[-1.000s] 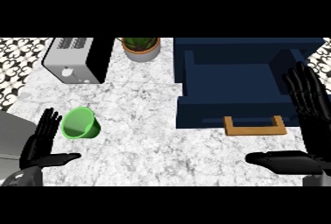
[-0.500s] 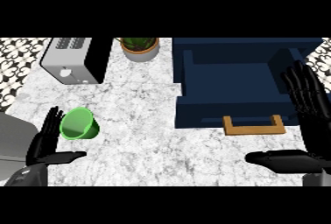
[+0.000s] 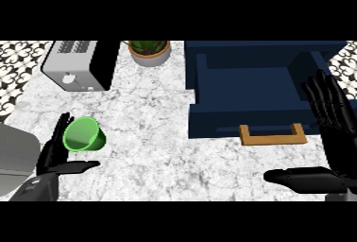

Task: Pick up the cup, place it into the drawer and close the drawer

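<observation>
Moved: left robot hand [image 3: 51, 158] has edged a little rightward toward the cup [image 3: 85, 134]; cup, drawer and right robot hand lie as they did a second ago.
Left robot hand: wide open and holding nothing, fingers straight and upright just beside the cup's left wall, thumb splayed out below it. Whether the fingers touch the cup I cannot tell.
Right robot hand [image 3: 340, 151]: open, fingers up, resting at the view's right edge beside the drawer.
Cup: green, standing upright on the counter [image 3: 160, 142], mouth showing, well apart from the drawer.
Drawer [image 3: 244, 80]: navy, pulled open, wooden handle [image 3: 272, 134] at its front wall.
Behind: toaster [image 3: 77, 64] and potted plant [image 3: 148, 49] at the counter's far side.
Meaning: likely the end of the approach. The grasp is not yet made, and the fingers would need to curl round the cup before any lift.
</observation>
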`<control>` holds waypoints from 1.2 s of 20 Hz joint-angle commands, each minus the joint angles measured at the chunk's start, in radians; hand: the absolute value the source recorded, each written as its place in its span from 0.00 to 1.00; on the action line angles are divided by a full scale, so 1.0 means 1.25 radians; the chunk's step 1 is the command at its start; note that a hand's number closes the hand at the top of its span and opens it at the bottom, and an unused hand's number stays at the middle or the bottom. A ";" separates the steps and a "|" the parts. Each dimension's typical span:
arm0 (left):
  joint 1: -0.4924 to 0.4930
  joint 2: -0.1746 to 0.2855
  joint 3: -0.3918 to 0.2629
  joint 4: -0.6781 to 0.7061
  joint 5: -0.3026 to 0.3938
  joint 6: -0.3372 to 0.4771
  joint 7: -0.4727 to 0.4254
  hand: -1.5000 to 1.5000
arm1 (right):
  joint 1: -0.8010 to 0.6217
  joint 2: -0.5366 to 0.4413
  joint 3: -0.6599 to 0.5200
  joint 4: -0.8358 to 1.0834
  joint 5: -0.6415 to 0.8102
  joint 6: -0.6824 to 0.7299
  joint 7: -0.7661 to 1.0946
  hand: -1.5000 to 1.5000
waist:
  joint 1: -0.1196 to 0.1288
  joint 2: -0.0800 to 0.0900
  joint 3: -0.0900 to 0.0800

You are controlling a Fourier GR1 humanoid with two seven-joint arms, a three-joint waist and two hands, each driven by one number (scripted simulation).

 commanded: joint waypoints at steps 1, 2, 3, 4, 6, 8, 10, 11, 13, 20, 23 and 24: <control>-0.011 -0.015 0.002 0.010 0.002 -0.070 -0.071 0.00 | -0.025 0.006 0.010 0.031 0.014 -0.007 0.007 0.00 | 0.001 0.002 -0.001; -0.037 0.000 0.008 0.008 0.013 -0.110 -0.030 0.00 | 0.015 -0.003 -0.002 0.028 -0.005 0.017 -0.025 0.00 | -0.002 0.001 0.000; -0.012 0.011 0.001 0.004 0.007 -0.134 -0.060 0.00 | -0.002 -0.017 -0.018 0.001 -0.023 0.019 0.013 0.00 | -0.002 0.000 0.000; -0.015 -0.023 0.011 0.001 0.017 -0.106 -0.070 0.00 | -0.035 -0.032 -0.044 0.042 -0.031 0.021 0.008 0.00 | 0.002 0.001 0.000; -0.022 -0.014 0.006 0.000 0.013 -0.120 -0.071 0.00 | -0.039 -0.005 -0.021 0.031 -0.018 -0.001 0.015 0.00 | -0.001 0.003 -0.001; -0.020 -0.020 -0.001 -0.004 0.011 -0.163 -0.069 0.00 | -0.030 -0.016 -0.027 0.017 -0.035 0.015 0.027 0.00 | -0.003 0.001 -0.001; -0.003 -0.034 -0.006 -0.008 0.010 -0.175 -0.085 0.00 | 0.011 0.011 0.008 0.009 -0.009 0.009 -0.009 0.00 | -0.006 0.002 -0.001; -0.023 -0.030 -0.005 -0.014 0.015 -0.194 -0.065 0.00 | -0.044 -0.004 -0.011 0.044 -0.003 0.001 -0.001 0.00 | 0.004 0.002 0.000; -0.019 -0.044 -0.005 -0.018 0.018 -0.192 -0.073 1.00 | -0.019 0.003 0.013 0.008 0.005 0.003 0.021 0.00 | -0.004 0.001 -0.001; -0.015 -0.079 -0.012 -0.041 0.039 -0.296 -0.057 1.00 | -0.047 -0.006 -0.009 0.037 -0.008 0.003 0.025 0.00 | 0.003 0.000 -0.001; -0.044 -0.088 0.001 -0.054 0.061 -0.300 -0.045 1.00 | -0.037 -0.001 -0.002 0.027 0.001 -0.001 0.027 0.00 | -0.003 0.000 -0.001; -0.021 -0.062 -0.008 -0.063 0.054 -0.330 -0.059 1.00 | -0.009 -0.001 -0.010 0.049 0.008 0.003 -0.016 0.00 | 0.001 0.000 0.000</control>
